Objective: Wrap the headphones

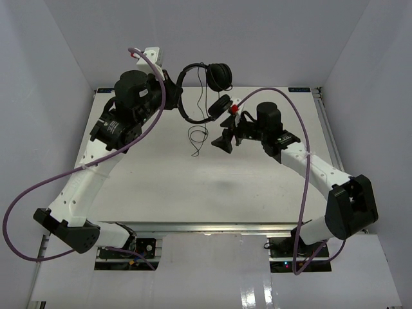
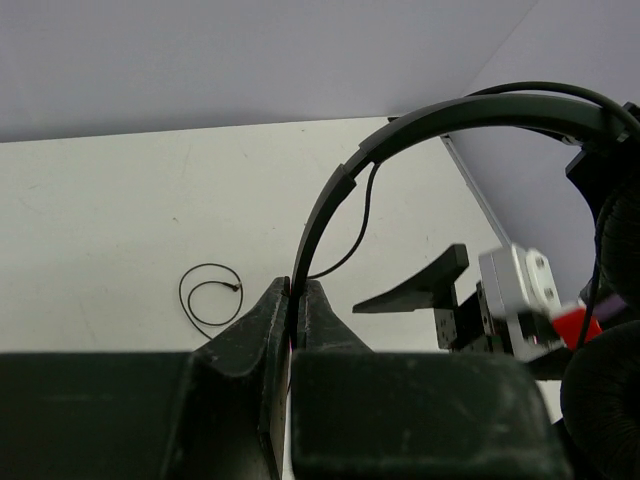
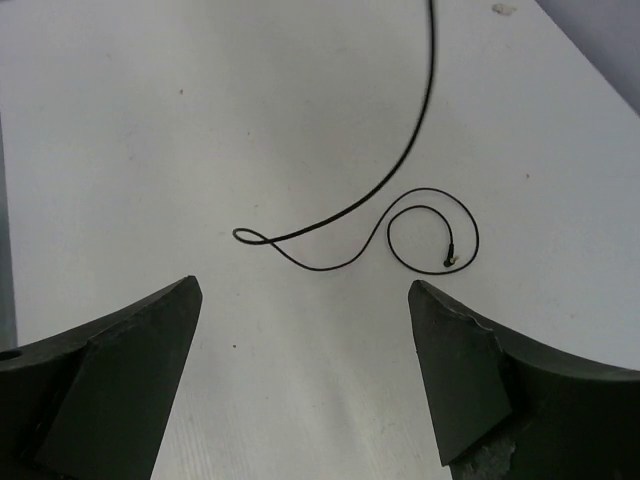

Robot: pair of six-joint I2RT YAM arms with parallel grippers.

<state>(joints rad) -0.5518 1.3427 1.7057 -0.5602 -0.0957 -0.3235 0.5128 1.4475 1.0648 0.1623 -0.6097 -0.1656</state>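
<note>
Black headphones (image 2: 326,200) up off the table (image 3: 150,120), thin arched headband pinched edge-on in my left pincer (image 2: 293,300), jaws tight on it. Two round padded earcups out past the band, one (image 1: 220,76) farther back, other (image 1: 220,105) nearer. Long thin black cord (image 3: 428,80) drops to the white table, lies slack there: small kink, then one loose loop (image 3: 430,190), plug (image 3: 452,262) at the loop's end, flat on the surface

You've got a white table (image 1: 212,193) boxed in by plain pale grey walls (image 1: 257,38) on three sides, metal rail (image 1: 212,226) along your near edge, light even, shadows soft.
</note>
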